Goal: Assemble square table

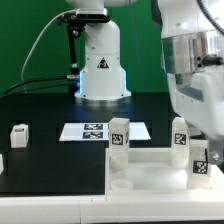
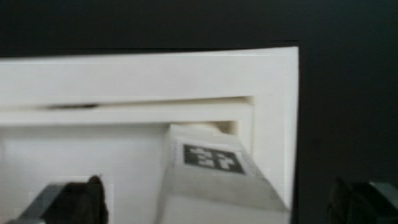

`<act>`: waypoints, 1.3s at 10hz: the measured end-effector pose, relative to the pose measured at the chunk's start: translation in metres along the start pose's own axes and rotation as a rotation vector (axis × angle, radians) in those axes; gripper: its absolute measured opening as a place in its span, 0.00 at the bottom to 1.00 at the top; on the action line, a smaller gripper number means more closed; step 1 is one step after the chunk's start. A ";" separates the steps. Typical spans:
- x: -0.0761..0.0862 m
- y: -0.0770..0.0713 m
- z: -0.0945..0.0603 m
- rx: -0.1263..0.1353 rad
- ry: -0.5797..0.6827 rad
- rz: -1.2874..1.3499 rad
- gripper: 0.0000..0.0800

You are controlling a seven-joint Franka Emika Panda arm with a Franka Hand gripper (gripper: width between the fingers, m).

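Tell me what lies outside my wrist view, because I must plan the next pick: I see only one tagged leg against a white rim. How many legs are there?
Observer: Four. The first leg, second leg and third leg stand at the square panel.
Operator: And the fourth?
Observer: The loose leg lies alone on the black table, far toward the exterior view's left.
Operator: Anything between?
Observer: The marker board lies flat there.

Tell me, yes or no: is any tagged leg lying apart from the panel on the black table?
Yes. One leg sits alone on the black table, toward the exterior view's left, clear of the square panel.
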State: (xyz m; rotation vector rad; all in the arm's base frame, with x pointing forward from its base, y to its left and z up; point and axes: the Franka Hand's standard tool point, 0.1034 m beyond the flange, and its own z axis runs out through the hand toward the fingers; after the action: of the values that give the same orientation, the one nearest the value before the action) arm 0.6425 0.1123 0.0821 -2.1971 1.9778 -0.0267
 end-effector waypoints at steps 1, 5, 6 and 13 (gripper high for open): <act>-0.005 0.000 -0.002 -0.016 -0.010 -0.062 0.81; -0.005 0.001 -0.001 -0.017 -0.012 -0.055 0.81; -0.005 0.001 -0.001 -0.017 -0.012 -0.055 0.81; 0.038 -0.002 -0.038 0.006 -0.018 -0.209 0.81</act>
State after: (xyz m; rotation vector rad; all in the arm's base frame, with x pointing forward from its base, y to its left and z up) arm 0.6432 0.0703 0.1152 -2.3812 1.7285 -0.0421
